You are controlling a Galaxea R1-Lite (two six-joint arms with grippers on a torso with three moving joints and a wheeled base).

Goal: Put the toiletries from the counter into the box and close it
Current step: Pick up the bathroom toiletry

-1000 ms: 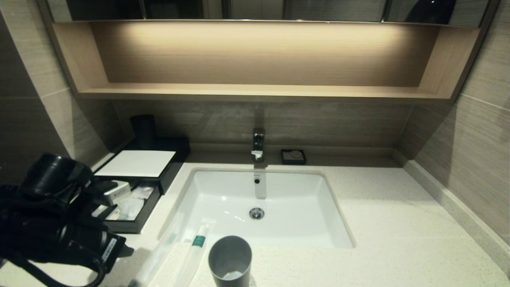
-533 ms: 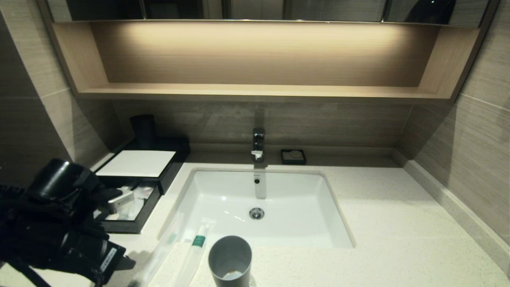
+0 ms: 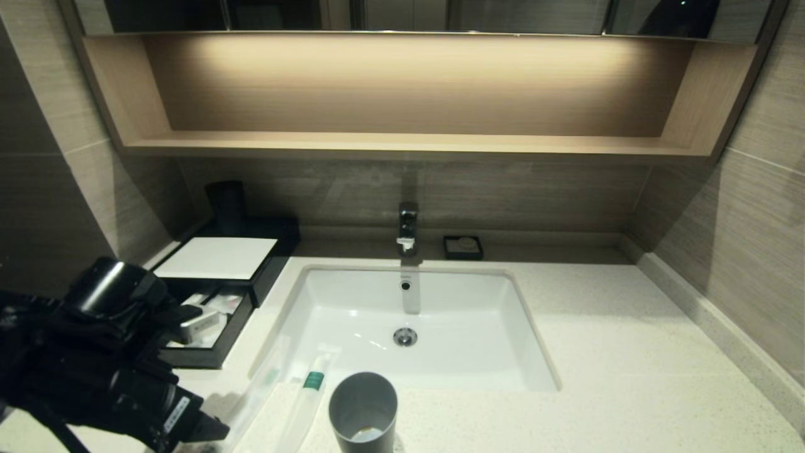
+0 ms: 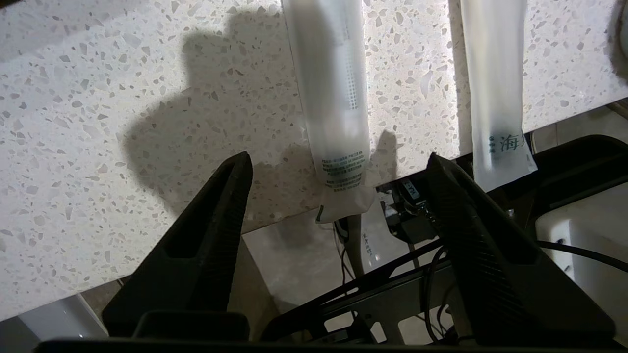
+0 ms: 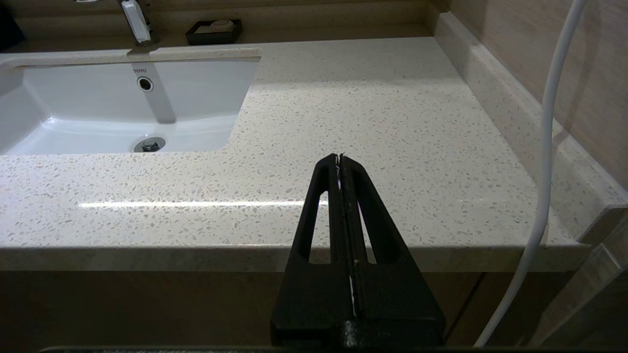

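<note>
Packets: two long, slim, frosted plastic [image 4: 333, 98] [image 4: 493, 88], one green-banded [image 3: 312, 380], side by side at bench [image 3: 629, 377] front edge, ends overhanging. Left gripper [image 4: 338, 164] jaws spread around first packet's end. Speckled cream stone; beige tiled walls.

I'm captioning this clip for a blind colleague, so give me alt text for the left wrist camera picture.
The left gripper hangs open, its black ribbed fingers spread either side of the near end of a slim clear-white plastic-wrapped packet on the speckled cream stone counter. A second similar packet lies beside it, both ends overhanging the counter's edge.

Black left claw [image 4: 338, 164] with ribbed tapered fingers [image 4: 216, 220], white-labelled arm
</note>
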